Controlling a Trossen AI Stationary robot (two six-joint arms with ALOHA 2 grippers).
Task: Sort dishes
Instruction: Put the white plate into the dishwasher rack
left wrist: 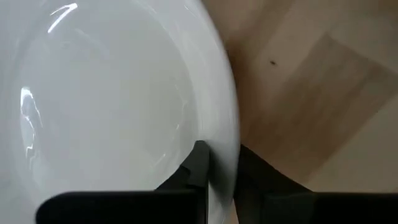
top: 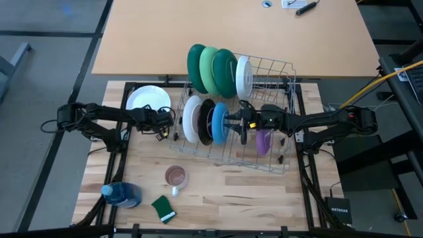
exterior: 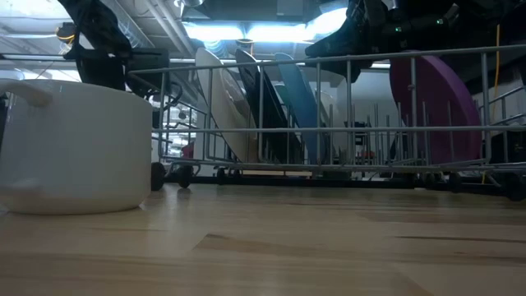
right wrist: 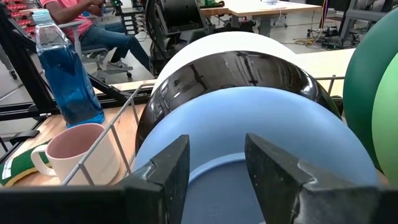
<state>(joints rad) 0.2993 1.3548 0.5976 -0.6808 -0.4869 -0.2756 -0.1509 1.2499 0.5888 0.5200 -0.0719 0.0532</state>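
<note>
A wire dish rack (top: 268, 155) holds plates standing on edge. Its far row has two dark green plates, a light green one (top: 211, 69) and a white one. Its near row has white, black and blue plates (top: 219, 122), and a purple plate (top: 263, 141) stands at the right. A separate white plate (top: 147, 99) lies on the table left of the rack, and my left gripper (top: 165, 118) is shut on its rim. My right gripper (right wrist: 217, 146) hovers open over the rack, just right of the blue plate (right wrist: 249, 137), touching nothing. My left gripper has the white plate's rim (left wrist: 224, 134) on the side toward the rack. One finger (left wrist: 196, 165) is inside the plate's hollow and the other (left wrist: 264, 183) is outside the rim. The fingers slant down from above. In the high view the plate lies flat on the table.
Near the front edge, left of centre, stand a white mug with a pink inside (top: 176, 177), a blue water bottle (top: 122, 194) and a green sponge (top: 162, 207). Bare wood lies between them and the rack. A person sits beyond the table (right wrist: 74, 18).
</note>
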